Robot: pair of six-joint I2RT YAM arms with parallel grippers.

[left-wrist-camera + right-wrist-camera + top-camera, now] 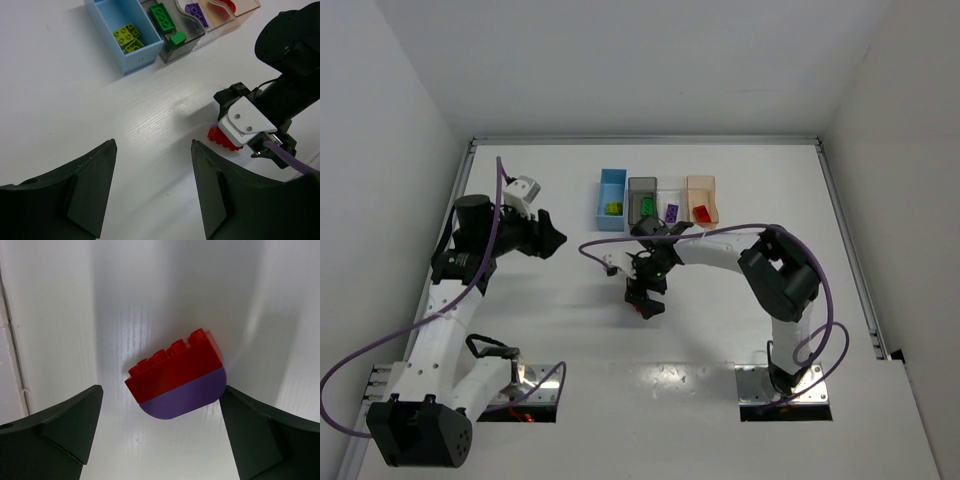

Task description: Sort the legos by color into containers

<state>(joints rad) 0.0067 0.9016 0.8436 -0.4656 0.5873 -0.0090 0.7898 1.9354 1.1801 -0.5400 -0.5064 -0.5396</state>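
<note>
A red brick (172, 367) stuck onto a purple rounded brick (185, 395) lies on the white table between the fingers of my right gripper (161, 390). That gripper is open, and its right finger touches the purple brick's corner. In the left wrist view the red brick (221, 138) shows under the right gripper (247, 122). In the top view the right gripper (645, 297) hides most of the bricks. My left gripper (153, 145) is open and empty, up over bare table at the left (548, 238). The bins stand in a row at the back: blue (612, 198), dark grey (642, 200), clear (670, 205), pale orange (701, 200).
The blue bin (102, 15) holds yellow-green bricks (127, 37). The grey bin holds dark green bricks (164, 17). The clear bin holds a purple brick (196, 11). The orange bin holds a red brick (701, 212). Purple cables hang off both arms.
</note>
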